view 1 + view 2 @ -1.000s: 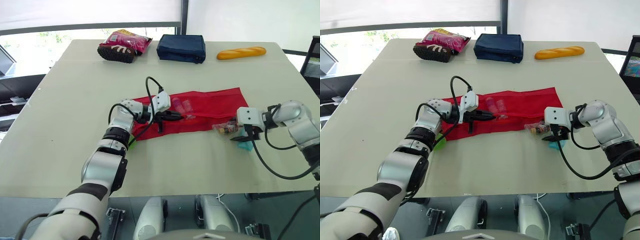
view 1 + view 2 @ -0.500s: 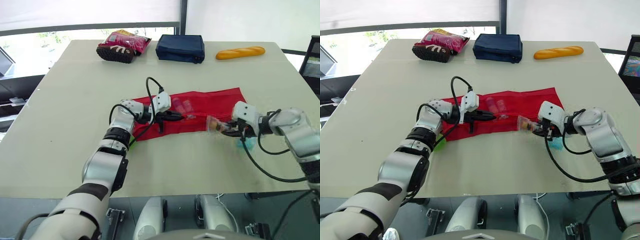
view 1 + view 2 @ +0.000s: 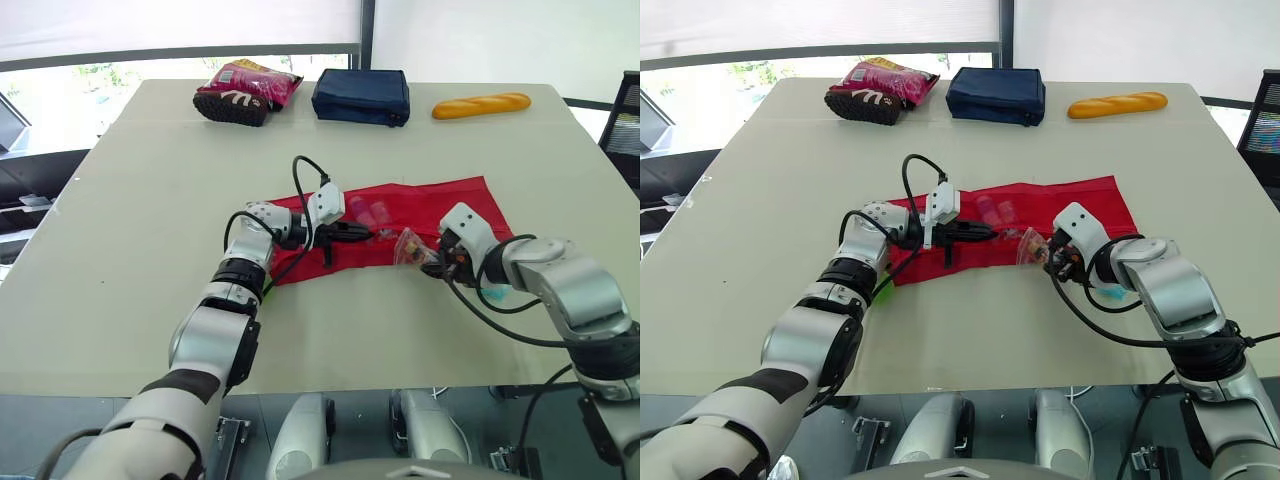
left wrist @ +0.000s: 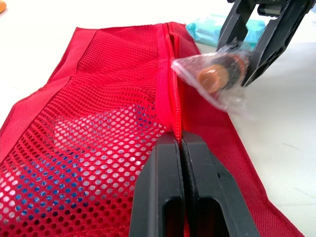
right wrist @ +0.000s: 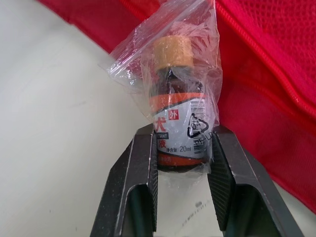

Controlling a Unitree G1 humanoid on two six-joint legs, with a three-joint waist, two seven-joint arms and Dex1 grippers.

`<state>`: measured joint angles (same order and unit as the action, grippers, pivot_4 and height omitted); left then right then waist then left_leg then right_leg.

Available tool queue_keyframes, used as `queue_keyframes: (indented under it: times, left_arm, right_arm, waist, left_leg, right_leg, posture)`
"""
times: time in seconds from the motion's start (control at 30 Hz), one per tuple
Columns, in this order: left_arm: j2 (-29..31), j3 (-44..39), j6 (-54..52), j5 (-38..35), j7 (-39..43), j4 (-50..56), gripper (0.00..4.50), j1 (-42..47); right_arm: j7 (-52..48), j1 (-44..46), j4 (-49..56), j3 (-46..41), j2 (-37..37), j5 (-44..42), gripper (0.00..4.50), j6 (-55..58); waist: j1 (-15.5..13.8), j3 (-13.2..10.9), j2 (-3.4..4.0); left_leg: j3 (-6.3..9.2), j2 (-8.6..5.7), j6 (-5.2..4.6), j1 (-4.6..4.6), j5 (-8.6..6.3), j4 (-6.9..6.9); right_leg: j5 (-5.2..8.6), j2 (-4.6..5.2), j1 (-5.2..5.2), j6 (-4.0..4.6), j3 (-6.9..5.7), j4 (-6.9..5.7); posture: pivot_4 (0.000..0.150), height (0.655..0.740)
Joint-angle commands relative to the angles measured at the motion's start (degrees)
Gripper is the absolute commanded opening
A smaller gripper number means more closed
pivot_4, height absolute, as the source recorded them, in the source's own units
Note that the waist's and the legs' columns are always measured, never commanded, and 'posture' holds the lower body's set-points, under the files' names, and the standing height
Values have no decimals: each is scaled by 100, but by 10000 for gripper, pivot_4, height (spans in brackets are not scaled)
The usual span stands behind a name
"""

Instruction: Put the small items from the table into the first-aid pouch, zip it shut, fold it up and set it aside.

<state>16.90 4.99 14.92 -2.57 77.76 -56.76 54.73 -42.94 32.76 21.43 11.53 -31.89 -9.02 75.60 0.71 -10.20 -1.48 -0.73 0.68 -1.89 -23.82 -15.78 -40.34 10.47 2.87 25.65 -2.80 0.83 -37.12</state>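
Note:
The red mesh first-aid pouch (image 3: 430, 205) lies flat across the middle of the table. My left gripper (image 4: 181, 148) is shut on the pouch's zipper edge near its left half. My right gripper (image 5: 180, 143) is shut on a small brown bottle in a clear plastic bag (image 5: 175, 106). It holds the bottle (image 3: 412, 245) just over the pouch's front edge, close to the left gripper (image 3: 355, 232). Small pale items (image 3: 365, 212) show through the mesh. A teal packet (image 3: 493, 293) lies on the table by my right arm.
Along the far edge sit a pink snack bag (image 3: 245, 90), a navy zipped case (image 3: 362, 97) and a bread loaf (image 3: 482, 104). A green item (image 3: 880, 290) peeks out under my left forearm. A black cable loops above the left wrist.
My right gripper has carried the bagged bottle leftward from the pouch's right end to the zipper edge beside the left gripper. The left gripper has stayed put.

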Motion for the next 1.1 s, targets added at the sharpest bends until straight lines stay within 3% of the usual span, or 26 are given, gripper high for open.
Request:
queue_keyframes:
  times: [0.03,0.3,0.6,0.87,1.03,1.1]
  left_arm:
    - [-19,-55,-23,-179,54,276,0,-5]
    - [-38,9,-63,-219,148,430,0,-83]
    - [-34,72,-130,-225,281,613,0,-189]
    - [-78,130,-170,-239,326,697,0,-211]
    - [-67,153,-177,-261,330,710,0,-227]
    - [-57,157,-178,-267,321,706,0,-233]
  right_arm:
    - [373,208,-3,-74,216,-106,8229,299]
    - [1170,501,-498,-651,967,-167,8229,868]
    - [2376,861,-757,-2177,2639,-5,8229,1559]
    - [3296,1107,-1085,-2640,3597,161,8229,837]
    - [3449,1044,-1160,-2474,3731,82,8229,231]
    - [3442,968,-1099,-2395,3694,27,18665,249]
  waist:
    - [1,0,0]
    - [5,0,1]
    - [18,2,4]
    - [29,2,5]
    - [40,1,7]
    - [42,1,7]
  left_leg:
    - [0,0,0,0,0,0]
    - [1,0,0,-1,0,0]
    - [4,1,0,0,0,2]
    - [5,-1,0,2,0,2]
    - [4,-1,0,2,0,2]
    - [5,-1,0,2,0,2]
  right_leg:
    - [0,0,0,0,0,0]
    - [0,0,0,0,-2,0]
    - [0,-2,5,0,-3,-13]
    - [0,-1,6,1,-3,-22]
    - [0,0,6,1,-3,-21]
    - [0,0,6,0,-3,-21]
  posture:
    - [1500,7134]
    - [1500,7134]
    - [1500,7134]
    - [1500,7134]
    - [1500,7134]
    - [1500,7134]
